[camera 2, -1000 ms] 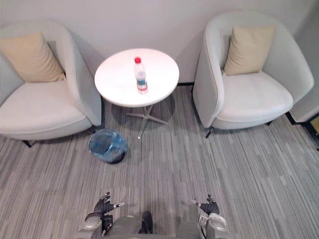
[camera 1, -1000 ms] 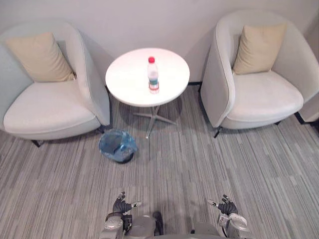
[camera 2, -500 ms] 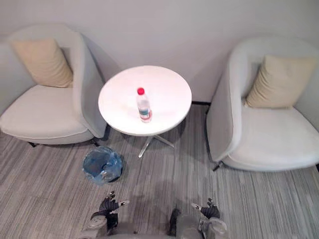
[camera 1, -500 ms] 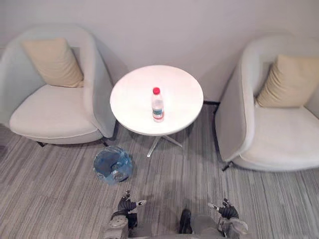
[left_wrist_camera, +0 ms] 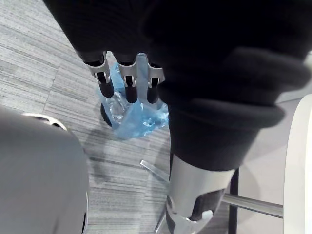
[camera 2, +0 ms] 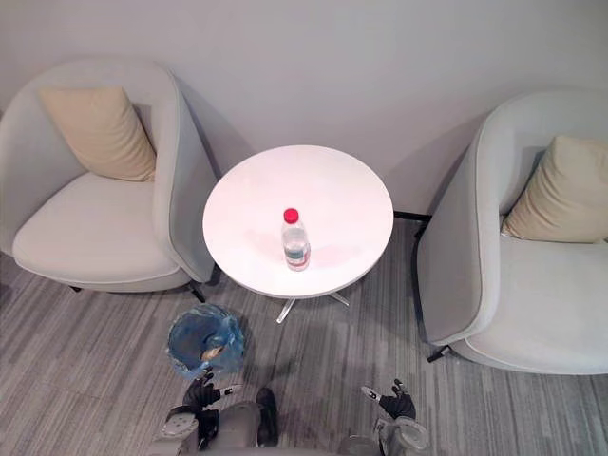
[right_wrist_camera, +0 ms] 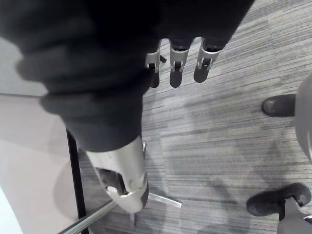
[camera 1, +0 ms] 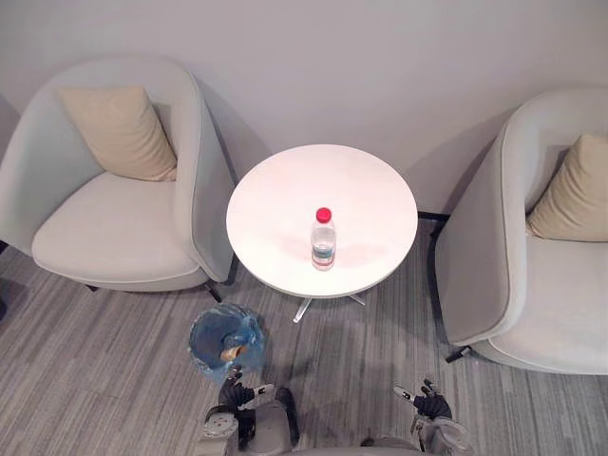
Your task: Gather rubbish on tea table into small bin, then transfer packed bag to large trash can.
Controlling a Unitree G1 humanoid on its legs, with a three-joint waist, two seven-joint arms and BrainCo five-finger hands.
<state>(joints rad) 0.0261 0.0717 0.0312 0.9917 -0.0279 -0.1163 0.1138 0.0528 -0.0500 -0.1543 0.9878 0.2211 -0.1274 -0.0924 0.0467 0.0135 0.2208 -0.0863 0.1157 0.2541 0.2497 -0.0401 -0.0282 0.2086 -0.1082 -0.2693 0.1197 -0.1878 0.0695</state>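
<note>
White table (camera 1: 361,190), red-capped bottle (camera 1: 323,242), blue bin bag (camera 1: 211,334), grey striped carpet (camera 1: 95,380), beige cushion (camera 1: 119,133)

Count's in: one round table (camera 1: 285,199), one bottle (camera 1: 323,239), one small bin (camera 1: 209,332) (blue-bagged, that one), two armchairs (camera 1: 114,228) (camera 1: 551,309), and two cushions (camera 1: 119,133) (camera 1: 575,190), one apiece.

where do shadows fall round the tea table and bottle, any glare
left eye view: soft, even light; the tea table throws a dim shadow on the carpet under it, the bottle only a faint one on the top, no hard glare. left wrist view: the blue bin bag catches light on its folds.
</note>
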